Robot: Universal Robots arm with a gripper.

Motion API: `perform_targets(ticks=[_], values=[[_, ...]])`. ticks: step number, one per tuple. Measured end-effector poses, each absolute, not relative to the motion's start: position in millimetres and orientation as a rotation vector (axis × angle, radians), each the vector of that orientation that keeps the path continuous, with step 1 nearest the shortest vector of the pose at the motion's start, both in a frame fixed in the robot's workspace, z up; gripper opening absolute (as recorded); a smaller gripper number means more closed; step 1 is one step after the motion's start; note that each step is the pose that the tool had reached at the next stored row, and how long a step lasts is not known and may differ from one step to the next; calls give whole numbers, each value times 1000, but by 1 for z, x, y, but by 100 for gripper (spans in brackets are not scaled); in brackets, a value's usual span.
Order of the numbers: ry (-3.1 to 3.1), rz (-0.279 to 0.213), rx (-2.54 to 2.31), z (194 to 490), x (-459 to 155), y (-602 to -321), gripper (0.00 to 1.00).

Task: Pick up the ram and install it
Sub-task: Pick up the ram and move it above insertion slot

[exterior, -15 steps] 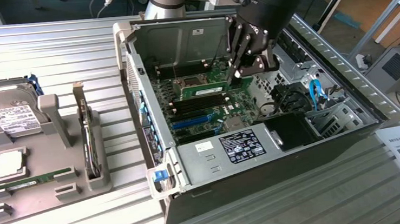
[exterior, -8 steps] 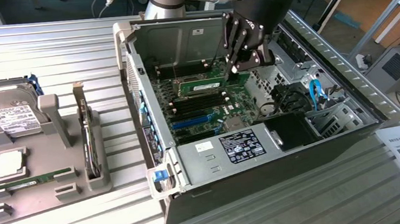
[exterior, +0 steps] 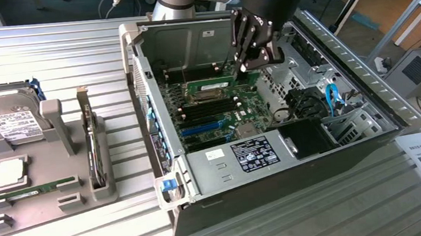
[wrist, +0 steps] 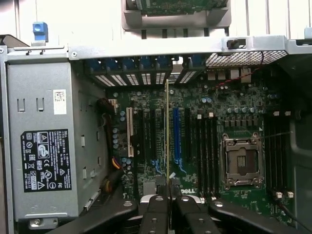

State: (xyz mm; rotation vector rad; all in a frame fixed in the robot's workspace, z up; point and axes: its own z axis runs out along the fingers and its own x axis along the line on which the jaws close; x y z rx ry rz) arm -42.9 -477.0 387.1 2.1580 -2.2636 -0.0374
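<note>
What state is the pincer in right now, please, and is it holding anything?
Pincer: closed, holding the ram edge-on above the motherboard.

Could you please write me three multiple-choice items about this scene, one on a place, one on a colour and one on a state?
1. Where is the hard drive?
A. in the grey tray, at the exterior view's left
B. on the motherboard
C. on the printed sheet

2. What colour is the plastic tab on the case corner?
A. red
B. yellow
C. blue

3. How are the fingers?
A. wide open, empty
B. shut on the ram
C. shut on the hard drive

Answers: 1 A, it rests in the tray beside the case; 2 C, it looks blue in both views; 3 B, the wrist view shows the thin stick edge-on between them.
</note>
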Motion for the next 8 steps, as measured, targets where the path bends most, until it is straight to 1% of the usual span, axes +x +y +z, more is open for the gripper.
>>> perform_targets(ticks=[8], values=[[-2264, -37, 2158, 387, -43, -466, 12]])
